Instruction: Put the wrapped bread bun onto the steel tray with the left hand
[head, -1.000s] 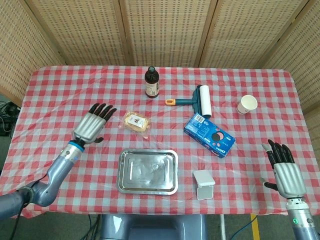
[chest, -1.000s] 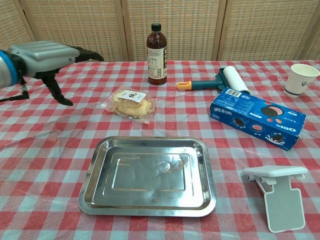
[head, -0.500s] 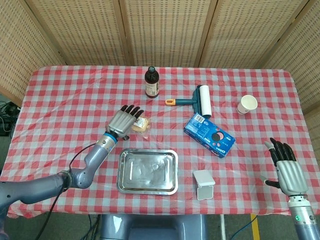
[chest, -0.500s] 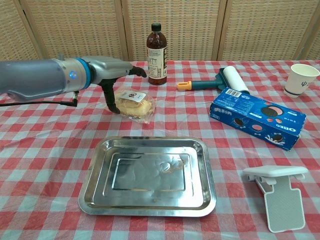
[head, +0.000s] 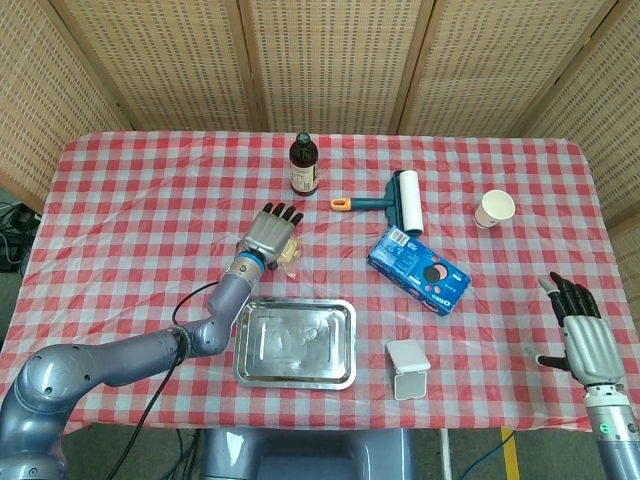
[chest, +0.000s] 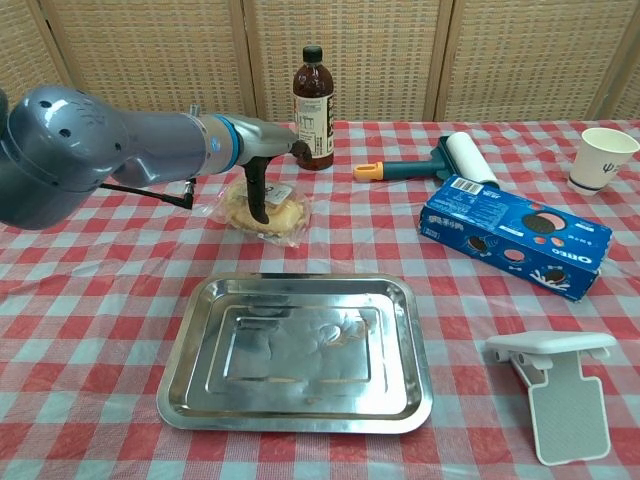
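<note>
Now the left robot hand (head: 272, 231) lies spread over the wrapped bun (chest: 266, 211), thumb down against it.

Head view sits high up and looks steeply down, so you get the whole checkered table (head: 130, 200) edge to edge, screens behind it. Chest view is way lower and closer, facing forward across the tabletop, almost level with the bottle (chest: 313, 95). Both catch the steel tray (head: 295, 374), the bottle, and the left hand (head: 272, 231), with the bun peeking out right by its fingers (head: 284, 211).
</note>
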